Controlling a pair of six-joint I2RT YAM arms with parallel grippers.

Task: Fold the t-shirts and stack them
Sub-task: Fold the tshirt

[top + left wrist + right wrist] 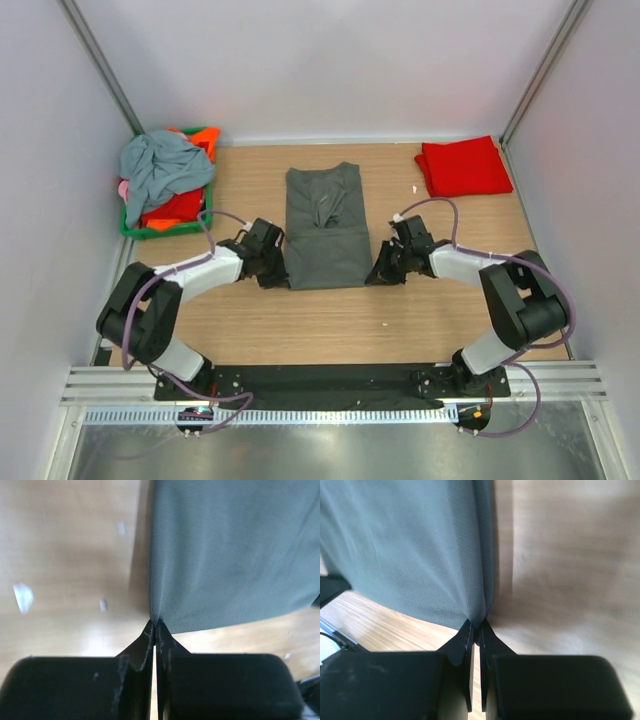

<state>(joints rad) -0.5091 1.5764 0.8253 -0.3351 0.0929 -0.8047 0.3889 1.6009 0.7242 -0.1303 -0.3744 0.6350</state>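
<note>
Examining the dark grey t-shirt [325, 225], lying flat as a long narrow panel in the middle of the table [330, 325], near edge toward the robot. Recording the left gripper [155, 630] pressed together on the near left corner of that edge, and the right gripper [476, 630] pressed together on the near right corner. Confirming a thin bite of cloth pinched at each tip, with nothing else held. Noting a red t-shirt [463, 167] already folded at the far right corner, and further t-shirts [160, 170] heaped in the green basket [128, 228] at far left.

Judging the fabric as light, soft and limp: offering no stiffness, sagging between two holds, and likely slipping out of so shallow a bite if pulled sharply. Advising holds at the corners or along the hem, with both sides lifting evenly, to keep the panel from skewing or creasing.

Comparing views. From above, taking in the whole layout, the shirt's outline and a rumple near its middle, but not resolving the fingertips. From each wrist, seeing the closed tips with cloth gathered into them and the weave drawn toward the pinch, yet nothing of the basket or the red t-shirt.
</note>
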